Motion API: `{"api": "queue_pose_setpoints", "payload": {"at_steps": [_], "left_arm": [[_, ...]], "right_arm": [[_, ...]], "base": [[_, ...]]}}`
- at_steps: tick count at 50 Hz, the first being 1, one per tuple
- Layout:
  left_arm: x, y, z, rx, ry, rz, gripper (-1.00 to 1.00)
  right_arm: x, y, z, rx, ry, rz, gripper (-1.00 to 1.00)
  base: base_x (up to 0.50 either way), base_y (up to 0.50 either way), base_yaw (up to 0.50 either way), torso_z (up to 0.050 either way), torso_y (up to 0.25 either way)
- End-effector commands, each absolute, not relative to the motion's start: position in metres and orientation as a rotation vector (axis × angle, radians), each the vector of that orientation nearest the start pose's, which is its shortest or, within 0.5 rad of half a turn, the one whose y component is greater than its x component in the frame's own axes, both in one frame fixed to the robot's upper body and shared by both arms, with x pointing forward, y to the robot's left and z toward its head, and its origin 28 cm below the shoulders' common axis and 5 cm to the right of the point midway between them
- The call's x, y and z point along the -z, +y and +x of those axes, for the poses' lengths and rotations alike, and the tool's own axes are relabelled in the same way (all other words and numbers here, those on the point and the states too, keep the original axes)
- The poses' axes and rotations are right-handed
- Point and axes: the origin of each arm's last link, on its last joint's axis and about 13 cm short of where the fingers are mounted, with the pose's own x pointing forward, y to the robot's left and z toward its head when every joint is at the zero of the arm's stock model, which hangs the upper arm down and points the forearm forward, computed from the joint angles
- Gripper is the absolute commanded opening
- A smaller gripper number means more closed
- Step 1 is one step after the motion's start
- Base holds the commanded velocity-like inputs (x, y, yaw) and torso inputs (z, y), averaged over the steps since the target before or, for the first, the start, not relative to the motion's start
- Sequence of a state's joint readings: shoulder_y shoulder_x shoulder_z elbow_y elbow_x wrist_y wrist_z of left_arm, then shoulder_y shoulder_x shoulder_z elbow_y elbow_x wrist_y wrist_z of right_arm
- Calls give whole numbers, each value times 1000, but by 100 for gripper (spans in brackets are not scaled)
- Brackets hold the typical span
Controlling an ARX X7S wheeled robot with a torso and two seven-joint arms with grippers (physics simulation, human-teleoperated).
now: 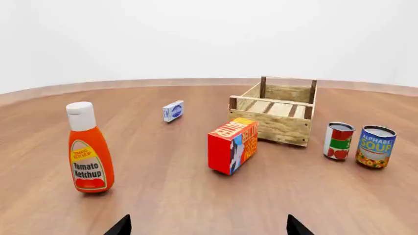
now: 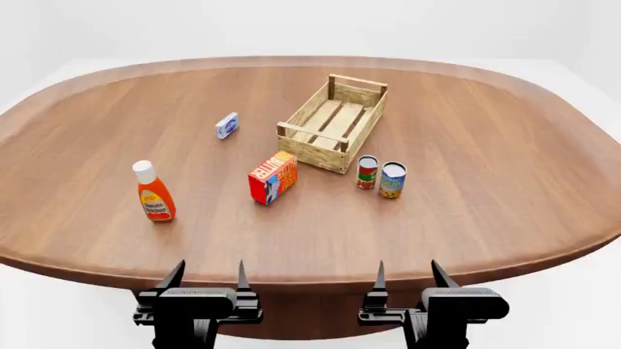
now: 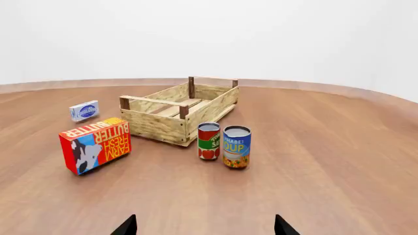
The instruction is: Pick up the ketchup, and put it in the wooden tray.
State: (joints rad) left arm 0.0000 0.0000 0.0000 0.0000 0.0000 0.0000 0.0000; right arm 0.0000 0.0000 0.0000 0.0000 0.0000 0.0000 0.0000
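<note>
Both hands hover at the near edge of the round wooden tabletop point(image 2: 505, 145), the left hand point(image 2: 206, 280) and right hand point(image 2: 408, 278) each with fingers spread apart and holding nothing. Upright on the near left stands the ketchup point(image 2: 153, 192), well apart from the wooden tray point(image 2: 335, 122) at centre. Between them stands a butter box point(image 2: 273, 178); two cans point(image 2: 380, 175) sit just beside the tray, a small blue box point(image 2: 226, 125) to its left.
</note>
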Motion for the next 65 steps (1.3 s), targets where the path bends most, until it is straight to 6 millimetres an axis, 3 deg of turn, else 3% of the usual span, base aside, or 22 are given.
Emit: {"api": "queue_pose_setpoints", "payload": {"at_steps": [1,14,40,47,65], "left_arm": [[-13,205,211,1,0,-3,100],[-12,206,212,-6,7,-14,100],[-14,210,213,-19,0,-14,100],[-24,214,219,-12,-26,12,100],[-54,213,240,33,-63,90,100]], "right_arm": [[-14,-96,210,-1,-2,-2,100],[-16,-95,210,-32,14,-16,100],[-21,-97,215,-20,25,-9,100],[-27,-99,221,-18,20,-26,100],[-60,-111,239,-32,6,-93,100]], "base": [[0,0,0,0,0],[0,-39,0,0,0],[0,-499,0,0,0],[0,-405,0,0,0],[130,0,0,0,0]]}}
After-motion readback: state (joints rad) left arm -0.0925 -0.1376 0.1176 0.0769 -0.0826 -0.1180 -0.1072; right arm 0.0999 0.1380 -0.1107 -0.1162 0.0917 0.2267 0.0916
